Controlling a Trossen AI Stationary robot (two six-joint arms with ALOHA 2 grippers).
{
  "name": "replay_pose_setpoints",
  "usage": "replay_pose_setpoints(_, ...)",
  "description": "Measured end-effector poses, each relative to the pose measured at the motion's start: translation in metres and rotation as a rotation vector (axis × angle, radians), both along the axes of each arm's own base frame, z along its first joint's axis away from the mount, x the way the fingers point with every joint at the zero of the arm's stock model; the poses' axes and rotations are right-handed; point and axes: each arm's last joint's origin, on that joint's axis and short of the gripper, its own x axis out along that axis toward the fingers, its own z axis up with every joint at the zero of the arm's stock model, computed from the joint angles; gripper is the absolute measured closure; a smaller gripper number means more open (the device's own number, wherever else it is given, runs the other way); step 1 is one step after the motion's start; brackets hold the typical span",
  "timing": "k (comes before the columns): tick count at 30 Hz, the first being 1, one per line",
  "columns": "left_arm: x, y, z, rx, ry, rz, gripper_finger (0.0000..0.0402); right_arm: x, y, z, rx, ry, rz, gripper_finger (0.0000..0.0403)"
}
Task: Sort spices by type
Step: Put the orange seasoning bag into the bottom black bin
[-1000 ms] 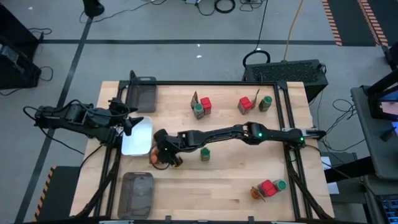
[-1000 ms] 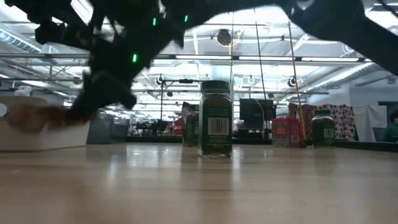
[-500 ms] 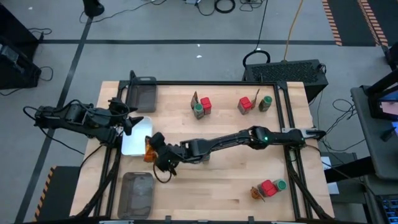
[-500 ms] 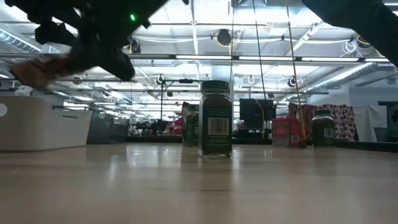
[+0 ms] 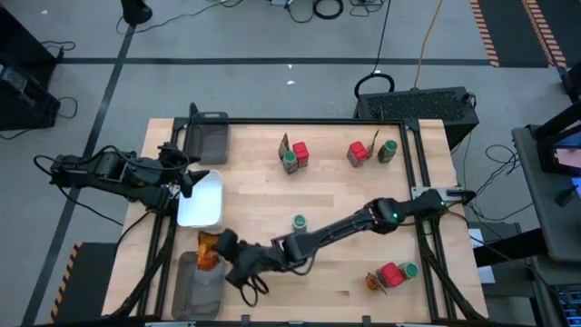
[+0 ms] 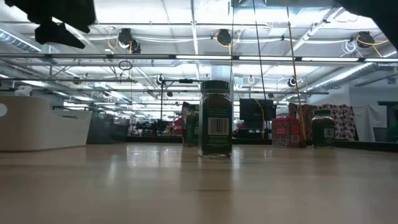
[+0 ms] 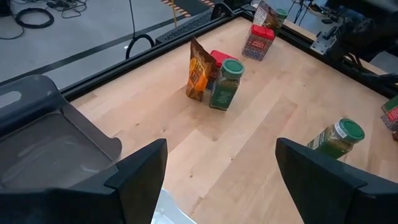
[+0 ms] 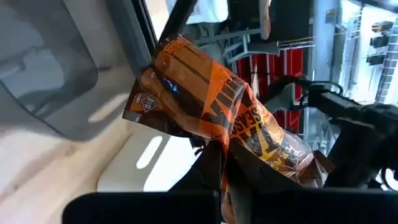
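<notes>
My right gripper (image 5: 218, 249) is shut on a brown-orange sachet (image 5: 208, 247), held in the air at the far end of the near grey mesh tray (image 5: 201, 292). The sachet fills the middle of the right wrist view (image 8: 205, 106). My left gripper (image 5: 185, 178) is open and empty at the white dish's (image 5: 205, 207) far left corner. One green-lidded jar (image 5: 299, 222) stands alone mid-table, upright on its base (image 6: 216, 118). Other spices stand in small groups: jar, red box and sachet (image 7: 212, 78); a second group (image 5: 368, 152); a third (image 5: 392, 274). My right gripper pinches the sachet between its two fingers near the middle of its length. The rest of the sachet sticks out past the fingertips (image 8: 180, 74). The sachet is lifted clear of the table. The fingers themselves hide the exact spot.
A second grey mesh tray (image 5: 211, 136) lies at the table's far left corner and shows in the left wrist view (image 7: 50, 137). A black frame rail (image 5: 413, 154) runs along the table's edges. Bare wood (image 5: 336, 272) lies between the groups.
My right gripper has lifted the sachet off the table beside the white dish and carried it up and toward the near left corner, to above the near grey tray. It stays shut on the sachet. The arm has left the low view almost entirely.
</notes>
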Motion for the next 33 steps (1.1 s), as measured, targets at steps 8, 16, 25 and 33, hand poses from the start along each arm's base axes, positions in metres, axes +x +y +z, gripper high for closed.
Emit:
replay_pose_setpoints(8, 0.001, -0.002, 0.0, -0.056, -0.008, -0.032, 0.0098, 0.001, 0.026, -0.02, -0.028, -0.067, -0.016, 0.0403)
replay_pose_setpoints(16, 0.001, -0.001, 0.001, -0.109, -0.05, 0.01, 0.0098, -0.001, 0.032, -0.023, -0.187, -0.024, 0.055, 0.0403)
replay_pose_setpoints(25, 0.002, -0.001, 0.002, -0.129, -0.078, 0.031, 0.0098, 0.016, 0.028, -0.079, -0.393, -0.012, 0.116, 0.0403)
replay_pose_setpoints(33, 0.002, -0.001, 0.002, -0.129, -0.077, 0.033, 0.0098, 0.022, 0.016, -0.093, -0.438, 0.022, 0.104, 0.0403)
